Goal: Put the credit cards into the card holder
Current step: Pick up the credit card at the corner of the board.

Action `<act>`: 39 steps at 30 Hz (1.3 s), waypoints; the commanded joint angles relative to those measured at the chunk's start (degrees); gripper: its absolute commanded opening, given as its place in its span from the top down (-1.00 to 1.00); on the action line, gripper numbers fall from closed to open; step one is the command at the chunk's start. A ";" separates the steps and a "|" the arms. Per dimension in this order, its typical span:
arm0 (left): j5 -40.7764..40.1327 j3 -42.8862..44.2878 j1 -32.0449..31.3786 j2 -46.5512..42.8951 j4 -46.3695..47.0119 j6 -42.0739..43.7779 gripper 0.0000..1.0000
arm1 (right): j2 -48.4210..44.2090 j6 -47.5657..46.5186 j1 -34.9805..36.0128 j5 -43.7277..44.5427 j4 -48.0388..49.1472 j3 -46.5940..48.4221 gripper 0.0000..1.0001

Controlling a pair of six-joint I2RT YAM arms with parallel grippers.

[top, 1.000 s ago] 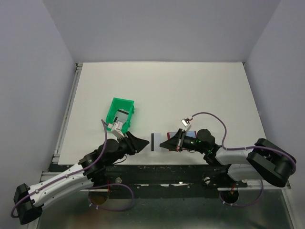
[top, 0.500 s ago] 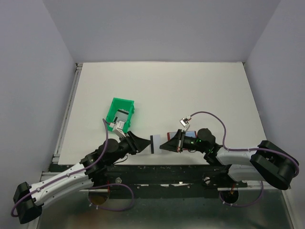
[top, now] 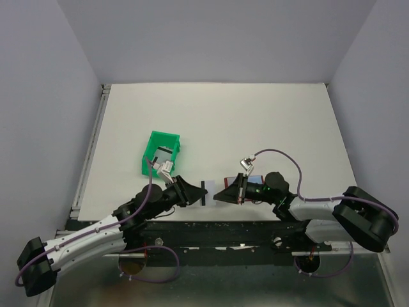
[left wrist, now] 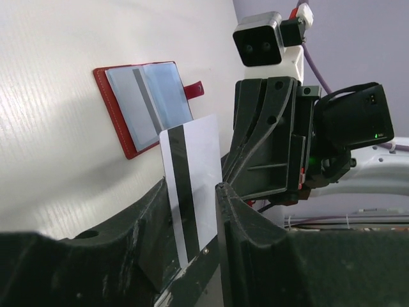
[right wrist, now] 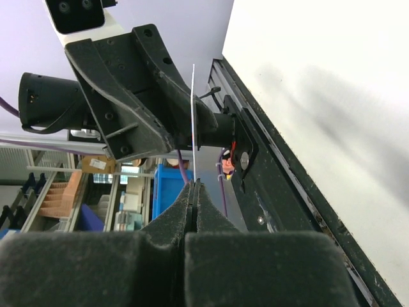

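Left wrist view suggests partway: 1 card seemingly inside the open card holder (left wrist: 144, 105), another credit card (left wrist: 192, 160) between the left gripper's open fingers near it, right gripper (right wrist: 193, 186) fingers pressed together, more apparently in the green tray (top: 153, 138) well apart.

Part of card holder (left wrist: 137, 96) behind card (left wrist: 195, 182)

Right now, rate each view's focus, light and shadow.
Top external: even light, no glare on the table, credit card tiny. Left wrist: the card and the card holder are sharp, left gripper's fingers dark. Right wrist: the card is an edge-on white line, table bright with faint shadows, background softer.
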 commanded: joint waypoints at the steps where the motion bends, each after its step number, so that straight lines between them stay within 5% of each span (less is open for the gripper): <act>1: 3.46 -0.70 0.04 1.86 5.24 0.85 0.23 | 2.30 1.57 -0.26 -1.79 6.01 0.46 0.99; 9: 2.67 -1.49 0.04 -1.03 3.40 0.68 0.98 | 1.52 0.44 -0.26 -1.44 5.50 0.02 0.99; 20: 5.57 -1.31 0.13 1.33 7.70 1.29 1.00 | -11.92 -12.21 -0.26 0.58 -20.23 7.05 0.32; 39: 11.37 -1.14 0.04 7.05 17.37 1.91 1.00 | -10.08 -8.80 -0.17 1.99 -11.99 4.86 0.41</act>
